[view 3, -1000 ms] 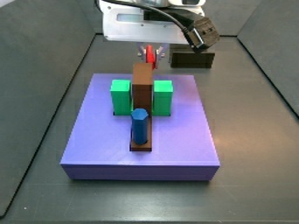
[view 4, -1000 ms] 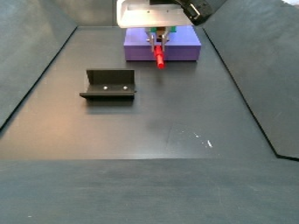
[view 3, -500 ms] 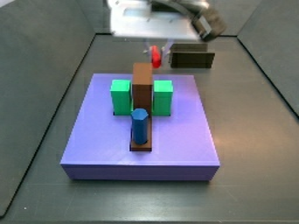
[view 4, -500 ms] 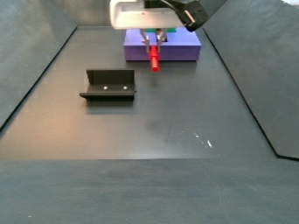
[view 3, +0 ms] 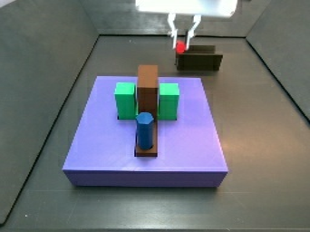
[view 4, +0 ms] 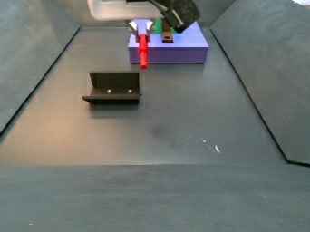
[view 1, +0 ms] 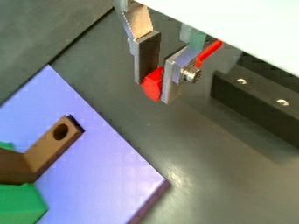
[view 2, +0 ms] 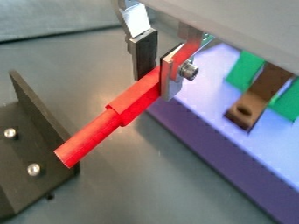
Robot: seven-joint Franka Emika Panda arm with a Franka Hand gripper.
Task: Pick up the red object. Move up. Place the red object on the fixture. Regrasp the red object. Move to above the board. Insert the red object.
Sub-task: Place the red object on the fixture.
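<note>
Side view: the pincer (view 3: 182, 43), clamped on the red object (view 3: 180, 45), has risen clear of the board (view 3: 147, 136) and now hangs near the fixture (view 3: 200, 61), so placement there is judged next.

Hand (view 3: 183, 38) holding the red object (view 3: 180, 45) beside the fixture (view 3: 200, 61), beyond the far edge of the board (view 3: 145, 127) on the floor.

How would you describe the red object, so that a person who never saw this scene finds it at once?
Look past the far edge of the lavender board, towards the dark fixture. There the gripper hangs in the air, shut on the red object. It is a slim stepped rod, the only red thing; the blue peg stands on the board.
</note>
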